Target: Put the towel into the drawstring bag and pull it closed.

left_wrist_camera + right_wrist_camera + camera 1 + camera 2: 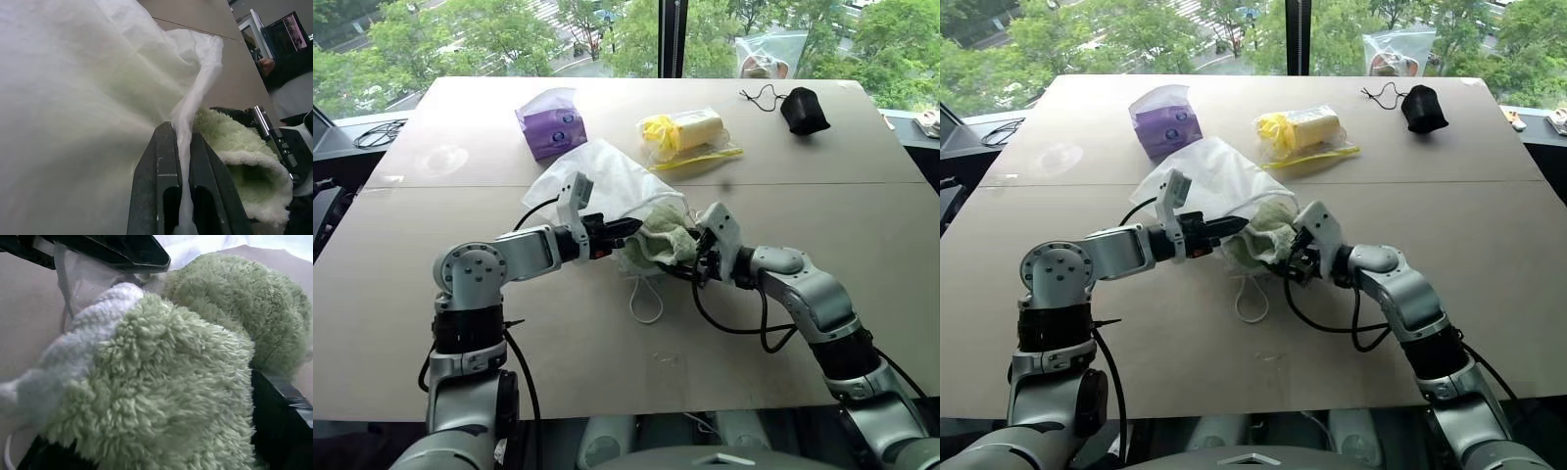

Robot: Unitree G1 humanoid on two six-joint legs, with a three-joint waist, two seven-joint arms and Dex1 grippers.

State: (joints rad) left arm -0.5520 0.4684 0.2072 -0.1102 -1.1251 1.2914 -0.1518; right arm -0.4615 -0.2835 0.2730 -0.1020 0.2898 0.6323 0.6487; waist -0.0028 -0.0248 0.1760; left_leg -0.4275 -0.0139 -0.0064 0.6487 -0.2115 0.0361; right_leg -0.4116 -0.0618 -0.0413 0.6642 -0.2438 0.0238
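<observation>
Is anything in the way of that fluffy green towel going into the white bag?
Nothing visible blocks it. The left gripper is shut on the rim of the drawstring bag, holding the mouth up, and the towel sits right at that mouth, with the right gripper against it. No other object lies between them.

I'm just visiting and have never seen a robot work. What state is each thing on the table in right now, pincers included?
Left pincer: shut on the drawstring bag's rim.
Right pincer: at the towel, grip unclear.
Towel: bunched at the bag's mouth, partly in.
Drawstring bag: lying, mouth open, cord loose.
Black pouch: lying untouched.
Yellow packet: lying untouched.
Purple packet: lying untouched.
</observation>
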